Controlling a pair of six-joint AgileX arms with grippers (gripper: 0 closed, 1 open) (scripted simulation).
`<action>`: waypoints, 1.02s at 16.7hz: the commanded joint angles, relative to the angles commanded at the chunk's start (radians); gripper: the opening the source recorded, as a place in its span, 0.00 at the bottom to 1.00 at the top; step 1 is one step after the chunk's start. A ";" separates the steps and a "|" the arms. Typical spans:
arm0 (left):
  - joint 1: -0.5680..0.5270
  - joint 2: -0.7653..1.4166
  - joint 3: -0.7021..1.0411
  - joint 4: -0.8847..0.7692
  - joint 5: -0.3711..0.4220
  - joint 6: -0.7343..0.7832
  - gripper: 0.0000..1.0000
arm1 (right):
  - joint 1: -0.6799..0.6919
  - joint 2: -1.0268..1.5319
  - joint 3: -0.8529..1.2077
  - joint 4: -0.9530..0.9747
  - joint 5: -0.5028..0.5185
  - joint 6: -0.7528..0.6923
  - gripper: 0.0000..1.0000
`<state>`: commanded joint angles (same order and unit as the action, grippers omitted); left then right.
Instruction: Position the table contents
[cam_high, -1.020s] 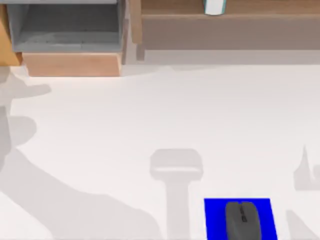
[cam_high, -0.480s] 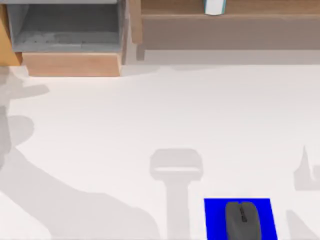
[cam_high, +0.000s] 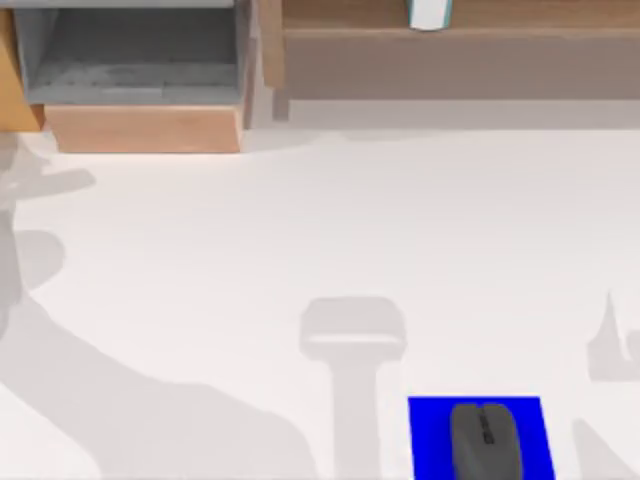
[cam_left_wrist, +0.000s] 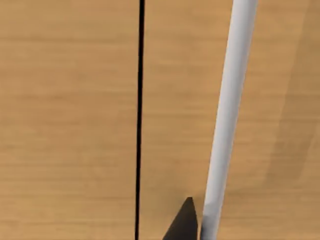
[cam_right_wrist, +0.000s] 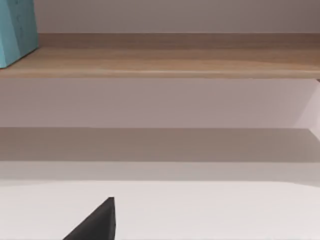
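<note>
Count from the top view: one dark grey mouse (cam_high: 486, 440), one blue mat (cam_high: 430, 435), one small white item with light-blue edges (cam_high: 429, 13), one open drawer (cam_high: 135, 60), one wooden shelf (cam_high: 500, 20).

Mouse lies on the blue mat at the near edge of the table (cam_high: 300, 230), right of centre, scroll wheel pointing away from the near edge. Mat and mouse are both cut off by the picture's lower border. White item stands on the shelf at the far side, well apart from the mouse; its upper part is cut off by the top border. Drawer sits at far left, grey inside, wood front.

Right wrist view: teal-blue block (cam_right_wrist: 17, 30) on the shelf's wooden board (cam_right_wrist: 175, 62), cut off at the corner; whether it is the white item seen from the side, cannot tell. One dark fingertip (cam_right_wrist: 97, 222) shows.

Left wrist view: wood grain (cam_left_wrist: 65, 125) close up, one black seam (cam_left_wrist: 140, 115), one white bar (cam_left_wrist: 227, 125), one dark fingertip (cam_left_wrist: 182, 222).

Finger state of either gripper: cannot tell, one tip each being too little to judge.
</note>
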<state>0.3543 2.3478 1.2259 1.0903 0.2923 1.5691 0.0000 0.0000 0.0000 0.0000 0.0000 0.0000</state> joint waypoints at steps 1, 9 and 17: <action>0.000 0.000 0.000 0.000 0.000 0.000 1.00 | 0.000 0.000 0.000 0.000 0.000 0.000 1.00; 0.026 -0.047 -0.135 0.053 0.019 -0.008 1.00 | 0.000 0.000 0.000 0.000 0.000 0.000 1.00; 0.040 -0.062 -0.204 0.088 0.037 -0.001 1.00 | 0.000 0.000 0.000 0.000 0.000 0.000 1.00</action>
<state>0.3943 2.2859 1.0221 1.1788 0.3295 1.5676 0.0000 0.0000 0.0000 0.0000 0.0000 0.0000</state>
